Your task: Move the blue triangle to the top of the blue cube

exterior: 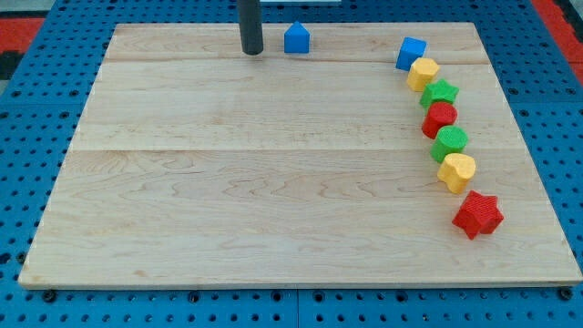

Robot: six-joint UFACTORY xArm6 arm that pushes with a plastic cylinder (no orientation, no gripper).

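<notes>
The blue triangle [296,38] sits near the view's top edge of the wooden board [228,182], a little left of centre-right. The blue cube [411,53] lies further to the view's right, at the upper end of a curved row of blocks. My tip [251,51] rests on the board just to the view's left of the blue triangle, with a small gap between them. The rod rises out of the view's top.
Below the blue cube a curved row runs down the view's right: a yellow block [423,73], a green star [440,94], a red block [439,118], a green block [449,143], a yellow heart-like block [456,171], a red star [477,214].
</notes>
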